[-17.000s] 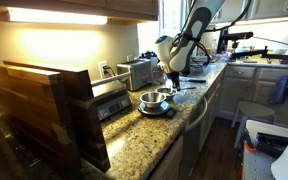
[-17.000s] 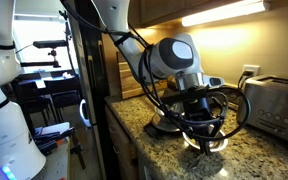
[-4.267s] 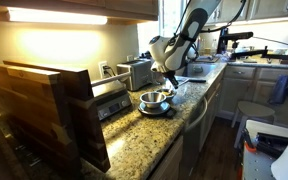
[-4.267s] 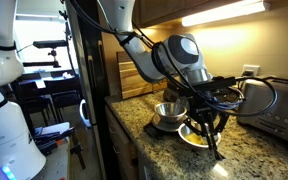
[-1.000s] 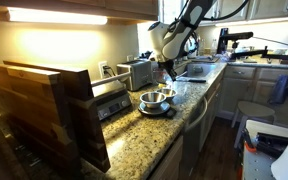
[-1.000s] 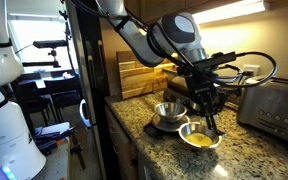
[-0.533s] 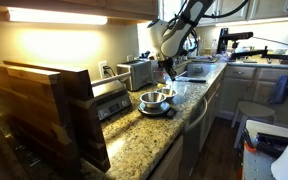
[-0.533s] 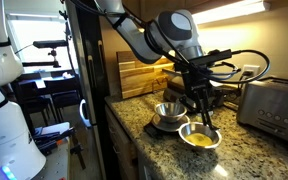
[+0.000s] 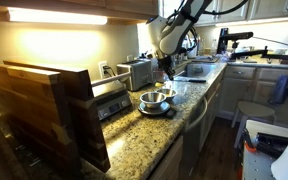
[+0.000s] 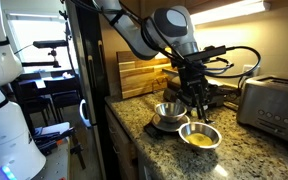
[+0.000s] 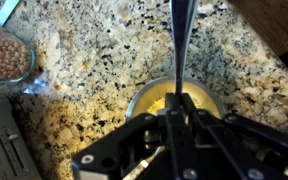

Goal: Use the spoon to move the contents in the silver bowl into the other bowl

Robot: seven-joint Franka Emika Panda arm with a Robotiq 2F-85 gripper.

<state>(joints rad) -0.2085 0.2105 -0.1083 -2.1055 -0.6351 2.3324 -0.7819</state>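
A speckled granite counter (image 9: 134, 140) runs through both exterior views. The Panda arm (image 10: 159, 30) bends down from the top centre of the frame. Wooden boards (image 9: 44, 100) fill the left of an exterior view, and a toaster (image 10: 274, 100) sits at the right edge of the other. The silver bowl (image 10: 199, 135) stands on the counter at lower centre, with yellow contents inside; in the wrist view it (image 11: 209, 98) lies directly beneath the tool. Just beside it, up and to the left, a smaller steel bowl (image 10: 169, 112) rests on a round metal plate. The gripper (image 10: 197, 97) hangs over the silver bowl, clenched on the spoon (image 11: 177, 45), whose handle runs straight down the frame's middle.
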